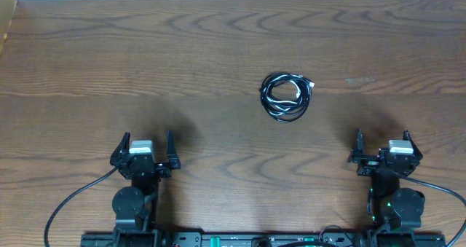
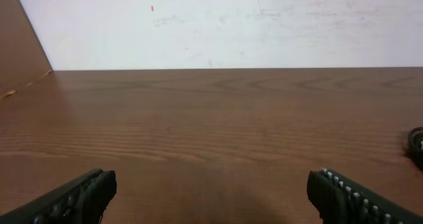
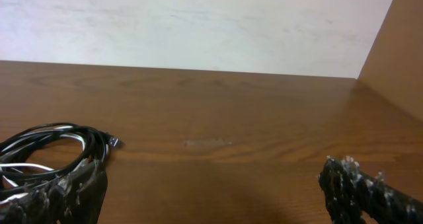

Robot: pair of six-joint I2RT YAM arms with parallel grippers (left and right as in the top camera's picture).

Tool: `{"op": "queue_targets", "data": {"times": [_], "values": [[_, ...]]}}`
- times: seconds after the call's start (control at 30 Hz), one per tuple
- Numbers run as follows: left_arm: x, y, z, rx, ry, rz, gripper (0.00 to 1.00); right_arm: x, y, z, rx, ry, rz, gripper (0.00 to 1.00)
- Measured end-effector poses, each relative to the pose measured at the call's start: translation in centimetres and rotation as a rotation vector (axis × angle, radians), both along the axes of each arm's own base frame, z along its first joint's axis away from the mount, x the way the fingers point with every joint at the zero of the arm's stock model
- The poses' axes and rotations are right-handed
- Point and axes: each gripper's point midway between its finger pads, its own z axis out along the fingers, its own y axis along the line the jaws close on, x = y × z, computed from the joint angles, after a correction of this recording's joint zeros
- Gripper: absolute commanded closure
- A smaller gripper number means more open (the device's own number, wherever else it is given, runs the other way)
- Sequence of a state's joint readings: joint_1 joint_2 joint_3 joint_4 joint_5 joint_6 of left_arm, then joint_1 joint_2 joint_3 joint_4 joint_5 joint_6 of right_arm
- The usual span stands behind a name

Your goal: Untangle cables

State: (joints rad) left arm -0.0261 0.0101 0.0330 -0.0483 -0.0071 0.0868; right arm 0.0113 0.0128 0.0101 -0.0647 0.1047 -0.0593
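The cables point(image 1: 285, 97) lie bunched in one small coil of black and white cords on the wooden table point(image 1: 182, 57), right of centre. In the right wrist view the cables point(image 3: 49, 148) sit at the far left, a small plug end pointing right. Only a sliver of the cables point(image 2: 416, 145) shows at the right edge of the left wrist view. My left gripper point(image 1: 143, 146) rests open near the front left, far from the coil. My right gripper point(image 1: 384, 143) stands open at the front right, nothing between its fingers.
A white wall point(image 2: 218, 26) runs along the table's far edge. Brown side panels stand at the far left point(image 2: 20, 45) and far right point(image 3: 396, 45). Thick black arm wires point(image 1: 65, 203) loop near the front edge.
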Motion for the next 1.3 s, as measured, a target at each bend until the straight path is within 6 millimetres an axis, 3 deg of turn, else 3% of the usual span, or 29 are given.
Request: {"op": "queue_targets", "data": {"times": [0.7, 0.93, 1.03, 1.17, 1.3], "values": [[0.1, 0.1, 0.1, -0.043, -0.017, 0.012, 0.02, 0.0, 0.0, 0.0, 0.0, 0.0, 0.0, 0.01], [-1.6, -0.1, -0.4, -0.095, 0.138, 0.011, 0.02, 0.0, 0.0, 0.0, 0.0, 0.0, 0.0, 0.01], [-3.0, -0.1, 2.0, -0.115, 0.154, 0.014, 0.02, 0.0, 0.0, 0.0, 0.0, 0.0, 0.0, 0.01], [-5.7, -0.1, 7.9, -0.179, 0.103, 0.018, 0.02, 0.0, 0.0, 0.0, 0.0, 0.0, 0.0, 0.01], [-9.0, -0.3, 12.2, -0.219, 0.104, 0.006, 0.02, 0.0, 0.0, 0.0, 0.0, 0.0, 0.0, 0.01]]}}
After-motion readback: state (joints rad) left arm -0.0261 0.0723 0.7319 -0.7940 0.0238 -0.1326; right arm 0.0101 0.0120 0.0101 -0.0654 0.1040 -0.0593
